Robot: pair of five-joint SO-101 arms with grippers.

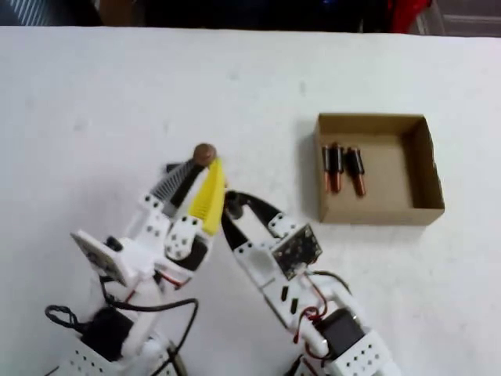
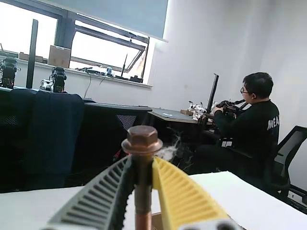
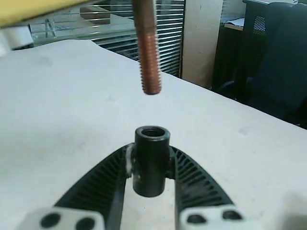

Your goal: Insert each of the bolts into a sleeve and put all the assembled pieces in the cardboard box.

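Pinches bolt (image 2: 142, 143) upright in left gripper (image 2: 139, 165), head above its tips. Clamps sleeve (image 3: 151, 165) in right gripper (image 3: 151, 149), mouth up, under bolt's thread, not touching. Beyond right gripper, in cardboard box (image 1: 381, 211): three assembled pieces (image 1: 343, 168).

Copper bolt (image 3: 148, 52) hangs upright just above the black sleeve (image 3: 152, 160) — apart; three assembled pieces (image 1: 333, 168) lie in the cardboard box (image 1: 372, 122).

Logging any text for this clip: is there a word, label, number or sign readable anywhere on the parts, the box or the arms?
No text can be read.
Bolt, sleeve, cardboard box: plain, no print shows.
Circuit board at one wrist: any markings are too small to read.
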